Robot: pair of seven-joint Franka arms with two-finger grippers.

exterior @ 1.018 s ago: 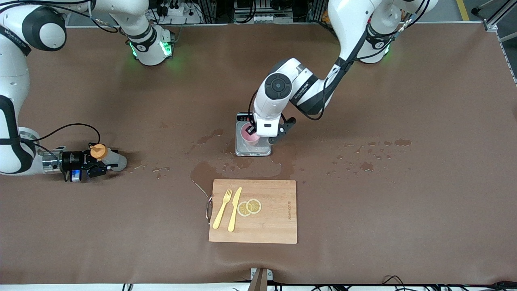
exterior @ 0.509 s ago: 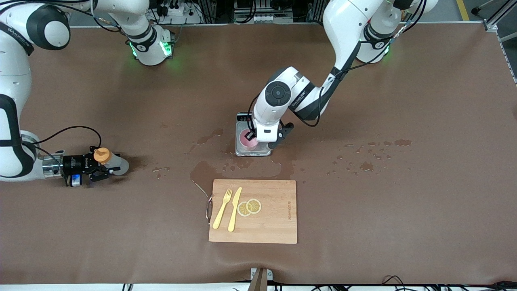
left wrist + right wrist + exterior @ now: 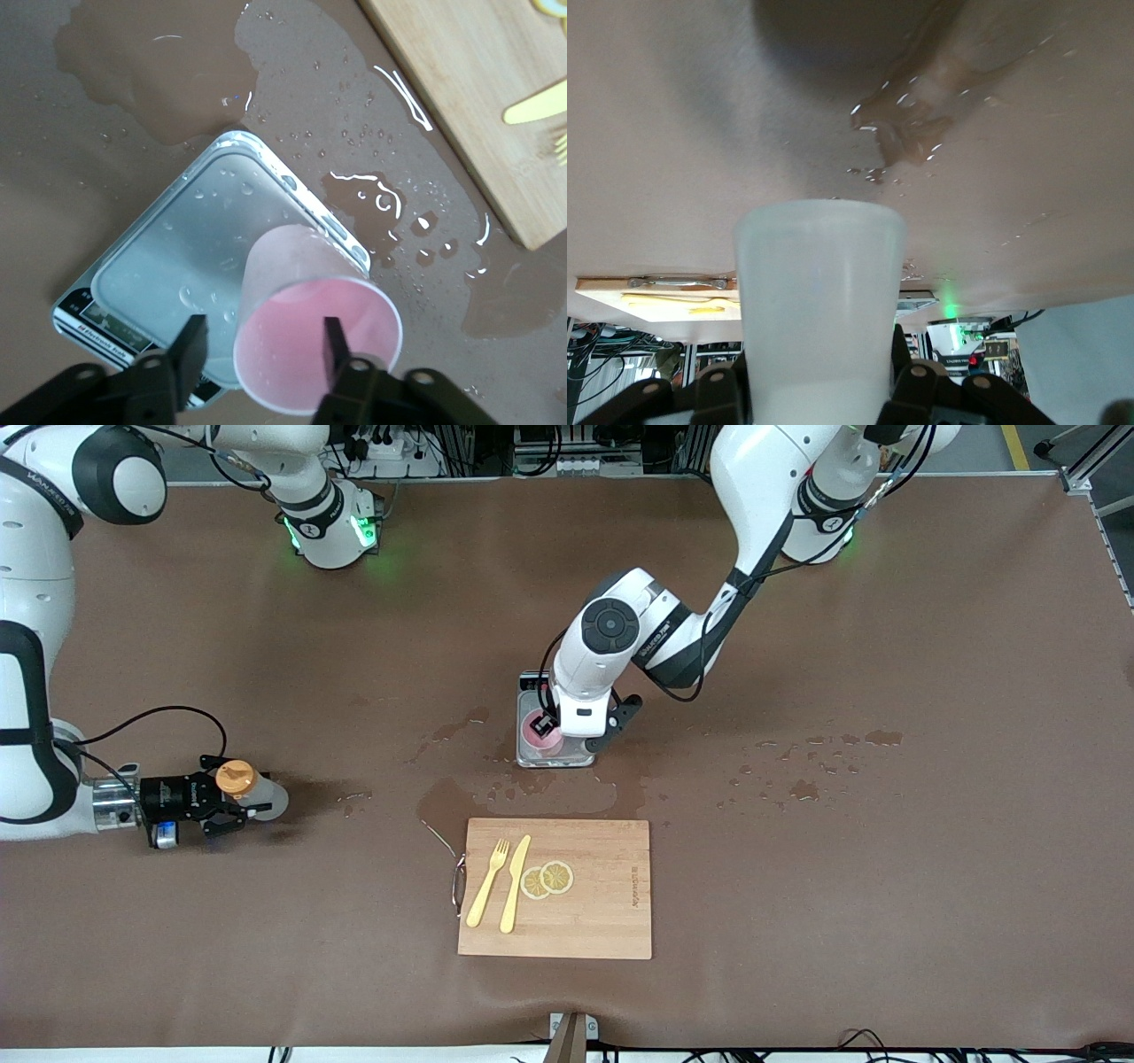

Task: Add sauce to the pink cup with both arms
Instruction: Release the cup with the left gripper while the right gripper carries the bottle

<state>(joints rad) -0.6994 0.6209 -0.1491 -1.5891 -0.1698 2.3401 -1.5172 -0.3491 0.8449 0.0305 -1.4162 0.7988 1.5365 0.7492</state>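
The pink cup [image 3: 535, 740] stands on a small kitchen scale [image 3: 567, 761] mid-table; it also shows in the left wrist view [image 3: 306, 292]. My left gripper [image 3: 547, 724] is open just above the cup's rim, with one finger [image 3: 335, 341] over the cup's inside and the other [image 3: 189, 347] outside its wall [image 3: 261, 341]. My right gripper [image 3: 221, 806] is shut on the sauce bottle [image 3: 266, 801], orange cap [image 3: 232, 778] up, low over the table toward the right arm's end. The bottle's pale body fills the right wrist view [image 3: 819, 292] between the fingers [image 3: 902, 376].
A wooden cutting board [image 3: 602, 903] with a yellow fork [image 3: 487, 881], a knife [image 3: 514, 881] and lemon slices [image 3: 547, 879] lies nearer the front camera than the scale. Water puddles [image 3: 447, 802] wet the brown table around the scale and board.
My right gripper has carried the sauce bottle a little toward mid-table and nearer the front camera. My left gripper has shifted slightly over the cup toward the front camera.
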